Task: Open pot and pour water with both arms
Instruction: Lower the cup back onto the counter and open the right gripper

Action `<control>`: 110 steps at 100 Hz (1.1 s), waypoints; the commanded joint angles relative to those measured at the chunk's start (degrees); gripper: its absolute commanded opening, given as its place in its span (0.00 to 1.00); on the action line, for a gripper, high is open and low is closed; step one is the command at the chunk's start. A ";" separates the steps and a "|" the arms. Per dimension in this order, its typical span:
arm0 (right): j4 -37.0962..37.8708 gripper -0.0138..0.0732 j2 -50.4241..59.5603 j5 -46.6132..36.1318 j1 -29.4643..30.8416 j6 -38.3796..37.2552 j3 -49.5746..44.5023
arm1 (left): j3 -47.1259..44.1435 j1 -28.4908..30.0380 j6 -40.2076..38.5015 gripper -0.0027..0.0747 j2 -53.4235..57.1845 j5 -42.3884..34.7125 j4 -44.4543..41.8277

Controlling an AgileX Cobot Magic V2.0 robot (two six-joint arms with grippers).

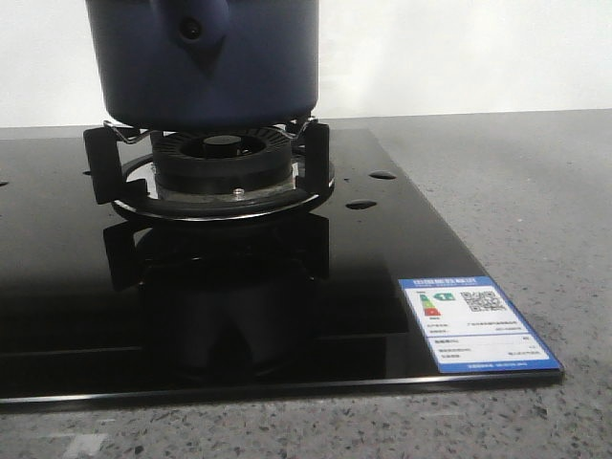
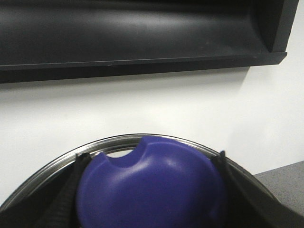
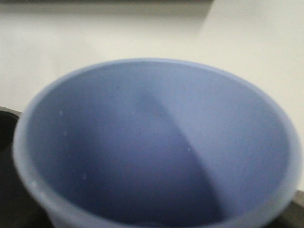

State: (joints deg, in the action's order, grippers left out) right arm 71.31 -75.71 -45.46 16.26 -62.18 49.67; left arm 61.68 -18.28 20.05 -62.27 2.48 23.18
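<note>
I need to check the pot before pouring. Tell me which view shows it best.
The front view: the pot sits on the burner, its side and handle mount clear, its top cropped. The wrist views do not show the pot's body; the right shows only a pale blue cup.

- Above the burner [image 1: 222, 158]: blocked by the pot [image 1: 201, 62], resting on the black supports [image 1: 103, 163].
- Open glass hob [image 1: 382, 239] to the right of the burner, only a label [image 1: 478, 323] flat on it.
- Free grey counter [image 1: 535, 182] further right.
- Behind: closed by the white wall [image 1: 459, 57].
- Left wrist view: dark shelf [image 2: 142, 38] overhanging the wall.
</note>
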 commanded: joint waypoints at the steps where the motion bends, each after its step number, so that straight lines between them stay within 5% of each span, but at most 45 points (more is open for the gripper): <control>1: -3.68 0.52 2.15 -5.01 3.80 4.87 -2.52 | 2.20 0.10 0.02 0.53 1.57 -5.43 0.18; 33: -13.57 0.52 -0.94 -5.19 6.47 25.08 -12.72 | 2.20 0.10 0.02 0.53 1.57 -5.43 0.18; 67: -21.56 0.52 -12.13 -14.63 6.47 32.00 -12.72 | 2.20 0.10 0.02 0.53 1.57 -4.57 0.18; 110: -23.86 0.52 -16.81 -15.42 6.47 39.02 -12.53 | 2.20 0.10 0.02 0.53 1.57 -4.57 0.18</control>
State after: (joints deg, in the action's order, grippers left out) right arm 49.44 -93.75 -55.96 22.45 -24.11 35.79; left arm 61.68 -18.28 20.05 -62.27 3.47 23.18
